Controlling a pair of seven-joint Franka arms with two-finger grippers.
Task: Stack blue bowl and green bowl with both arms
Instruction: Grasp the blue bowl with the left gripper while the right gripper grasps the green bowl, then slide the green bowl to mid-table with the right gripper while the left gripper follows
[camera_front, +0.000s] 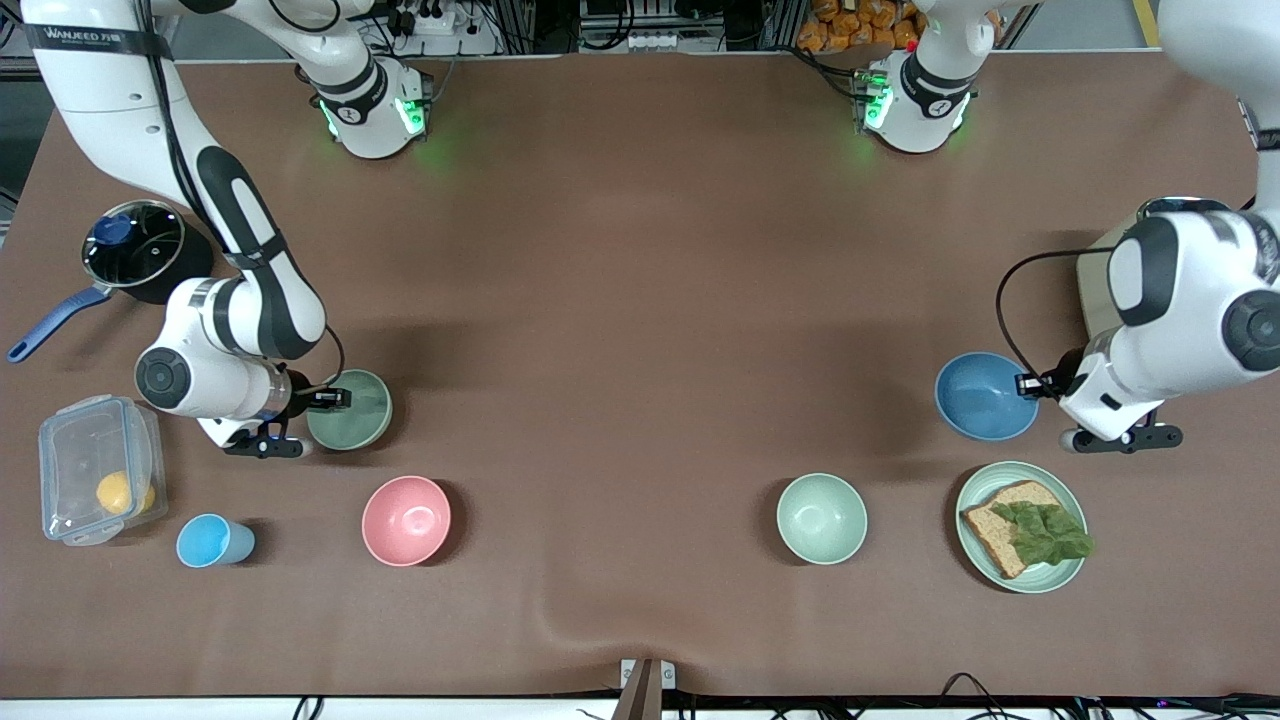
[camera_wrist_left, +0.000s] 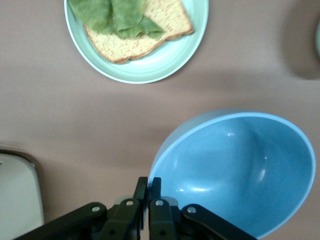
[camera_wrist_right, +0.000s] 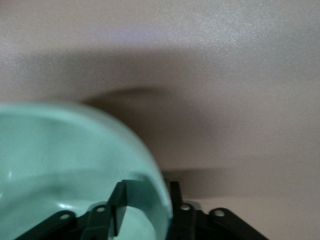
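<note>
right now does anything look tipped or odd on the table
Yes: the blue bowl sits tilted, the left gripper pinching its rim. The right gripper is closing on the green bowl rim. Nothing spilled.

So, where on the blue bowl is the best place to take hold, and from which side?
Grip the thin rim of the blue bowl, one finger inside the wall and one outside, on the side toward the left arm's end of the table. The bowl is open and upright. The left end effector is shut on the rim there.
</note>
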